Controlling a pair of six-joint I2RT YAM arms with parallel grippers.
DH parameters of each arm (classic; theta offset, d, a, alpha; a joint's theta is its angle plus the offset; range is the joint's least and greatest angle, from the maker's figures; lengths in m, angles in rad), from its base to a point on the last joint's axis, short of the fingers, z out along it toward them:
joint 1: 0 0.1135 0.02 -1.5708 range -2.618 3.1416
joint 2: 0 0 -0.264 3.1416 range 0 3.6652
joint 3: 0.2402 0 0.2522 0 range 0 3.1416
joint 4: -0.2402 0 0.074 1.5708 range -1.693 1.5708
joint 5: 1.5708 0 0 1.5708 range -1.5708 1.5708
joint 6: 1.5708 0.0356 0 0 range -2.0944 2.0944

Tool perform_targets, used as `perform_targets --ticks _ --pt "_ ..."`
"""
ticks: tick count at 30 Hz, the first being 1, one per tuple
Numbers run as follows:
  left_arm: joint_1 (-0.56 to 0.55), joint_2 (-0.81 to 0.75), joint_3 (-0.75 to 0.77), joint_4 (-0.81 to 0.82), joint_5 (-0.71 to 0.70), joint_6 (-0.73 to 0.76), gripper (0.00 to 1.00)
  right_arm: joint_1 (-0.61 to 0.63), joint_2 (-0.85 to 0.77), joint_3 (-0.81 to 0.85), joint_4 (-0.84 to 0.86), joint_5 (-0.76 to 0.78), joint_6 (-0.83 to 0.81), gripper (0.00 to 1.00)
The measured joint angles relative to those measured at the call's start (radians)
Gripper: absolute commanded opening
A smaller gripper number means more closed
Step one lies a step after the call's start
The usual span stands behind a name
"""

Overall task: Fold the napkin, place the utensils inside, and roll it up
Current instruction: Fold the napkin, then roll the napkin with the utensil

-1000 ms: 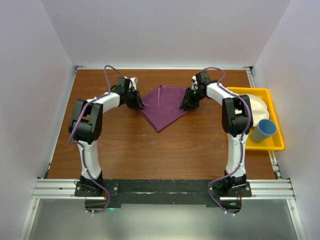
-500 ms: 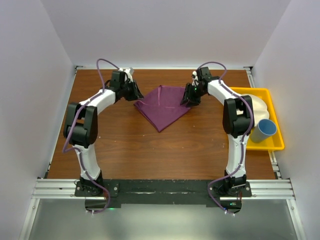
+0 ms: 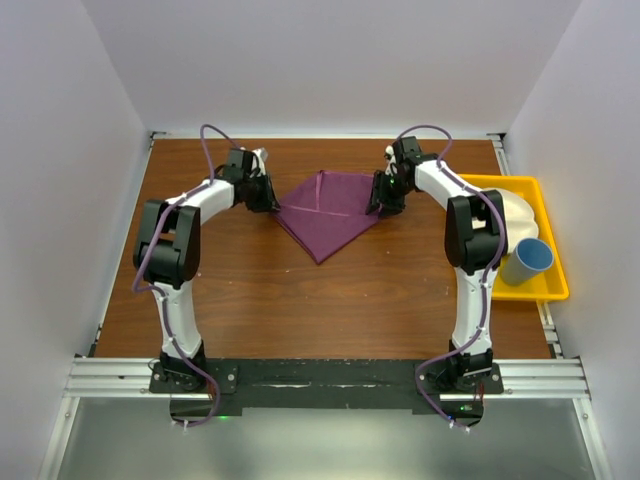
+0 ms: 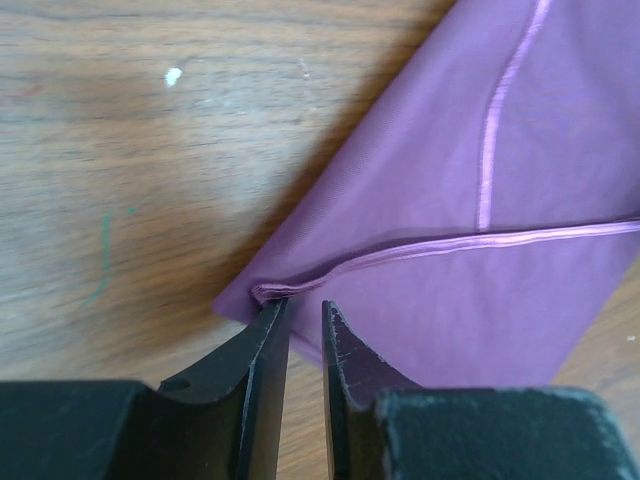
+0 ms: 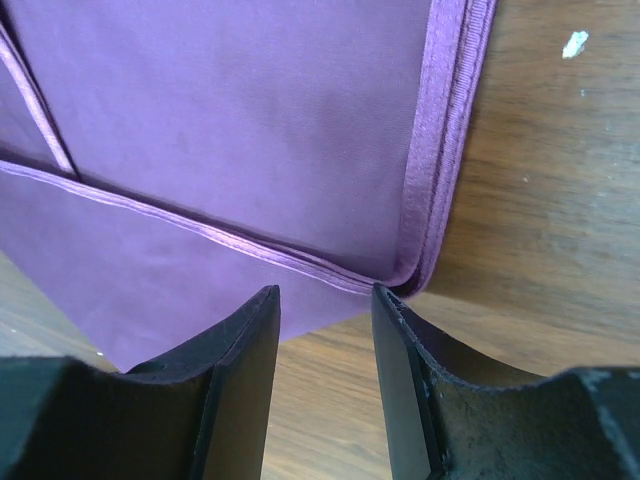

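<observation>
The plum-purple napkin [image 3: 325, 215] lies folded into a five-sided shape at the back middle of the wooden table, its point toward the arms. My left gripper [image 3: 270, 203] is at its left corner. In the left wrist view its jaws [image 4: 300, 308] stand a narrow gap apart with nothing between them, the tips at the napkin's [image 4: 480, 290] hemmed corner. My right gripper [image 3: 380, 205] is at the right corner. In the right wrist view it [image 5: 327, 295] is open and empty, the tips just short of the napkin's [image 5: 250, 130] folded edge. No utensils are in view.
A yellow tray [image 3: 548, 292] stands at the right edge of the table, holding a white plate [image 3: 515, 215] and a blue cup [image 3: 530, 260]. White walls close in the table at the back and sides.
My left arm moved slightly at the napkin's left corner. My right gripper shifted slightly to the right at the right corner.
</observation>
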Motion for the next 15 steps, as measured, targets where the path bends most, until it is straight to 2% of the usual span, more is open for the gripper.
perform_targets --ticks 3,7,8,10,15 --pt "0.000 0.000 0.019 -0.027 -0.020 0.014 0.27 0.001 0.000 0.014 -0.020 0.019 -0.014 0.46" --pt "0.000 -0.020 0.044 -0.055 -0.035 0.013 0.34 0.013 0.001 0.077 -0.056 0.060 -0.037 0.54" --pt "0.000 -0.032 0.045 -0.061 -0.037 0.012 0.35 0.018 0.000 0.093 -0.066 0.075 -0.043 0.63" --pt "0.000 -0.066 0.045 -0.075 -0.043 0.008 0.37 0.034 -0.008 0.120 -0.084 0.115 -0.062 0.71" --pt "0.002 -0.208 0.014 -0.106 -0.062 -0.048 0.40 0.121 -0.074 0.125 -0.127 0.237 -0.130 0.73"
